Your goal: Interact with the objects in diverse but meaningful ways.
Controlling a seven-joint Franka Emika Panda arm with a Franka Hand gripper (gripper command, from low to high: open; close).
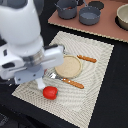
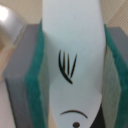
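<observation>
White fish-like piece clamped in pincer, arm hiding placemat

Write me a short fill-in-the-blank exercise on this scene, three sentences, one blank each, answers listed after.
1. In the wrist view, the gripper is shut on a white ____-shaped toy.
2. The red tomato lies on the striped ____.
3. The fork and knife lie on opposite sides of the round tan ____.

Missing words: fish; placemat; plate
</observation>
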